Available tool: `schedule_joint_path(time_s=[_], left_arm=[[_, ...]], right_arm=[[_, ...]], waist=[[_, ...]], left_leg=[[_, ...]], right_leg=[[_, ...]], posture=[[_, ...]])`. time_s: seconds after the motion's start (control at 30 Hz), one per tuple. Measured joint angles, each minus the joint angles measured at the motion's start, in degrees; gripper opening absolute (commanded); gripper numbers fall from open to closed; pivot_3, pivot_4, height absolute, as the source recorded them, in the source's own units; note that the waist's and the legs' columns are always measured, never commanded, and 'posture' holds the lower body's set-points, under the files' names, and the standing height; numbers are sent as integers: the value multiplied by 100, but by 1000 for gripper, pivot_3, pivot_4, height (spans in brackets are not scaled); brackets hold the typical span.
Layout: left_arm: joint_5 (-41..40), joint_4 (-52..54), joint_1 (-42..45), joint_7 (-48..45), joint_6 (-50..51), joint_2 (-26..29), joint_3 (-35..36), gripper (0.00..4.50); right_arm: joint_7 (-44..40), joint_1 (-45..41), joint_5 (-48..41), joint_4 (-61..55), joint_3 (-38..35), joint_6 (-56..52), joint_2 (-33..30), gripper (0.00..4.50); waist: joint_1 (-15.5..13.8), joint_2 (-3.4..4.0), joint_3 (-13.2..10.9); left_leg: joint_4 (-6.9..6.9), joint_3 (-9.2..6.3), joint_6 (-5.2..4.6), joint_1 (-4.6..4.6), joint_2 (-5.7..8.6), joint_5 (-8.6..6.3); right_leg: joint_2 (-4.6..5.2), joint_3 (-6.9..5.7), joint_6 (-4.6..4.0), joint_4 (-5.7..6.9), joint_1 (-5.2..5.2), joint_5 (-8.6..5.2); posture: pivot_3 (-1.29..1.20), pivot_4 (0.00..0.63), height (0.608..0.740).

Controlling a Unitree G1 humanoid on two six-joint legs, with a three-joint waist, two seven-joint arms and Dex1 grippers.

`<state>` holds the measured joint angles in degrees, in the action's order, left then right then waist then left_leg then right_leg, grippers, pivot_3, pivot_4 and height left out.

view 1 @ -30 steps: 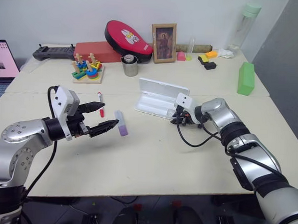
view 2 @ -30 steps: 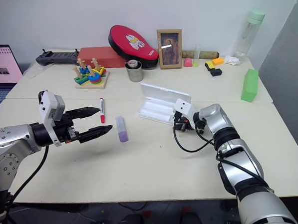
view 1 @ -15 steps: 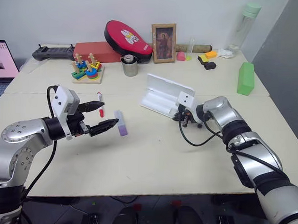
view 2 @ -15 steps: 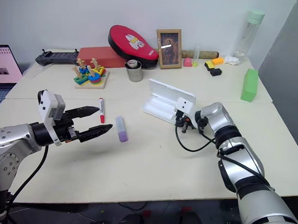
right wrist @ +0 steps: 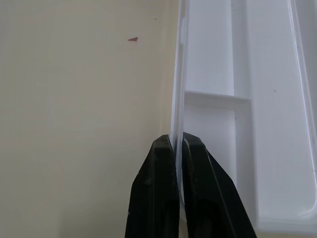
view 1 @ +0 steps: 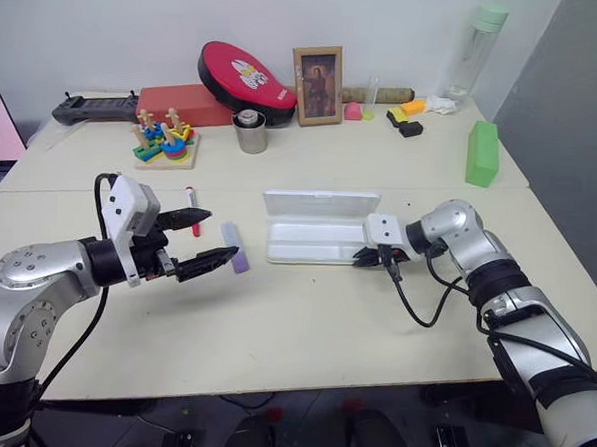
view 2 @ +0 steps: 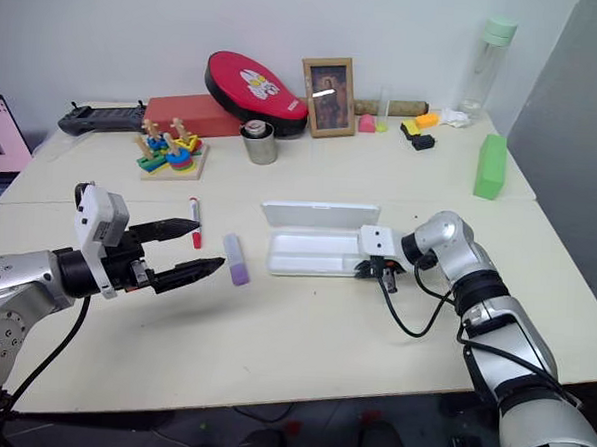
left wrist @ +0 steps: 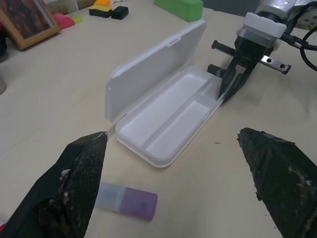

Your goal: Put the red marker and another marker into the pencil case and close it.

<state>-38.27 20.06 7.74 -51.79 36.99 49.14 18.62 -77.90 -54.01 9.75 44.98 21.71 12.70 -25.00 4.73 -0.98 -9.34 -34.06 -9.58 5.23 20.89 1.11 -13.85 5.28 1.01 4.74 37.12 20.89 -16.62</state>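
The white pencil case [view 1: 320, 204] lies open mid-table, its lid standing up behind the empty tray. My right gripper [view 2: 368, 270] is shut on the thin wall at the tray's right end, and the fingers [right wrist: 166, 163] pinch that rim. The short lavender marker [view 2: 237, 259] lies left of the case. Further left is the red marker [view 2: 193, 223], a slim white pen with a red cap. My left gripper [view 2: 207, 245] hovers open and empty just left of both markers, pointing toward the case [left wrist: 153, 74]. The lavender marker [left wrist: 126, 202] shows between its fingers [left wrist: 79, 183].
Along the back of the table stand a red box [view 1: 180, 102], a red oval pouch [view 1: 241, 70], a picture frame [view 1: 318, 71], a metal cup [view 1: 250, 133] and a stacking toy [view 1: 163, 141]. A green block [view 1: 480, 153] and a bottle [view 1: 470, 52] are at the far right.
The right gripper closed on the case's end wall and dragged it toward me, turning it square to the table edge. The camera view shifted. The left gripper stayed put.
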Motion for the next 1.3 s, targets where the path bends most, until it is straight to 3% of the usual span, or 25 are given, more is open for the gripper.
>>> schedule_joint_path(time_s=[0.37, 0.43, 0.47, 0.57, 0.7, 1.0, 1.1, 1.3], left_arm=[[0, 0, -4, -11, 27, 15, 52, 4500], [0, -1, -4, -15, 33, 19, 52, 4500], [0, 0, -4, -16, 35, 21, 52, 4500], [0, -1, -7, -21, 38, 23, 52, 4500], [5, -28, -48, -17, 43, 23, 52, 4500], [-6, -251, -87, 247, 171, -79, 105, 4500], [-54, -310, -9, 626, 283, -337, 217, 4500], [433, -886, 852, 2571, 319, -1380, 300, 4500]], right_arm=[[-77, 227, -5, -247, 40, -91, 18, 11], [-76, 227, -6, -246, 40, -92, 21, 524], [-71, 227, -6, -246, 39, -98, 25, 567], [-69, 227, -50, -247, 23, -231, 78, 1459], [-87, 226, -206, -378, -35, -448, 85, 2329], [-246, 436, -776, -1824, -270, -1467, -185, 4362], [-331, 675, -1153, -2576, -449, -2117, -394, 4486], [-76, 882, -2529, -4192, -1459, -3992, -683, 4486]], waist=[[-2, -1, 1], [-2, -1, 1], [-2, -1, 1], [-2, -1, 1], [-2, -1, 1], [-18, -2, 1], [-45, -2, 1], [-174, -13, 8]], left_leg=[[-1, 0, 0, 0, 0, 0], [-2, 0, 0, 0, 0, 0], [-1, 0, 0, 0, 0, 0], [-1, 0, 0, 0, 0, 0], [-1, 0, 0, 0, 0, 0], [-2, -2, -1, 1, -1, -1], [-3, -2, -1, 1, -1, -1], [-27, -9, -5, 2, 0, -3]], right_leg=[[0, 0, -1, 0, -3, 0], [0, 0, -1, -1, -2, 0], [0, 0, -1, -1, -3, 0], [0, 0, -1, 0, -2, 0], [0, 0, -1, -1, -2, 1], [0, -1, -1, -1, -2, 1], [0, -1, -1, -1, -2, 1], [-2, -6, 2, 1, -15, 9]], posture=[[0, 150, 740], [0, 150, 740], [0, 150, 740], [0, 150, 740], [0, 150, 740], [0, 150, 740], [0, 150, 740], [0, 150, 740]])
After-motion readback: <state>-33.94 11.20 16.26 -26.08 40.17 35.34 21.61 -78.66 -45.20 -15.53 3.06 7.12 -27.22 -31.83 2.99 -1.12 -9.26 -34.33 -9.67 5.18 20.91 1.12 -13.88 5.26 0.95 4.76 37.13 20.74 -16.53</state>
